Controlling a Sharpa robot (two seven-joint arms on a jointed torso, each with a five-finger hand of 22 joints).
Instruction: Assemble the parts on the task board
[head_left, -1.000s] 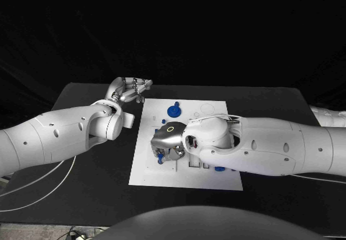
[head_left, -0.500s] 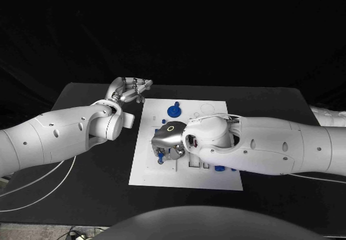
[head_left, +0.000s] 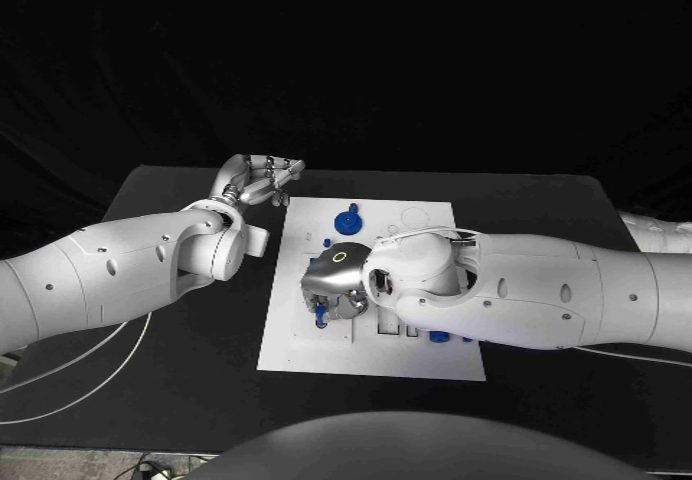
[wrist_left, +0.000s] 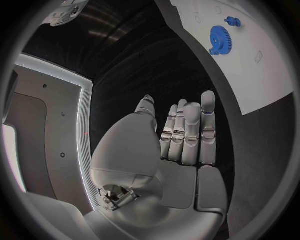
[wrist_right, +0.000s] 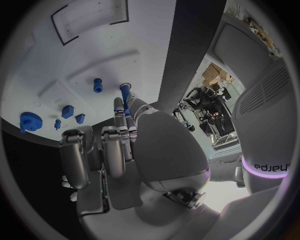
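Overhead, we see the white task board (head_left: 372, 345) lying in the middle of the black tabletop (head_left: 548, 210). The right arm (head_left: 548, 290) crosses the board from the right and covers much of its middle and right side. The right hand (head_left: 335, 285) is bent down over the board's left half, and a small blue peg (head_left: 319, 318) shows at its fingertips. A blue gear (head_left: 348, 218) lies on the far part of the board, clear of the arm, and more blue parts (head_left: 440, 338) peek out from under the forearm near the board's near edge. The left hand (head_left: 255, 180) hangs above the tabletop just beyond the board's far left corner, fingers curled loosely, holding nothing. A white cable (head_left: 87, 360) trails off the tabletop's left side.

From the left wrist, we see the left hand (wrist_left: 181, 145) with its fingers straight and side by side, nothing between them. The blue gear (wrist_left: 220, 37) and a small blue piece (wrist_left: 232, 21) lie on the board well beyond it.

From the right wrist, we see the right hand (wrist_right: 125, 145) pinching the blue peg (wrist_right: 125, 92) at its fingertips, upright over the board (wrist_right: 81, 50). Another blue peg (wrist_right: 97, 85) lies just beside it, two blue blocks (wrist_right: 72, 114) lie near, and the gear (wrist_right: 27, 120) sits by the board's edge.
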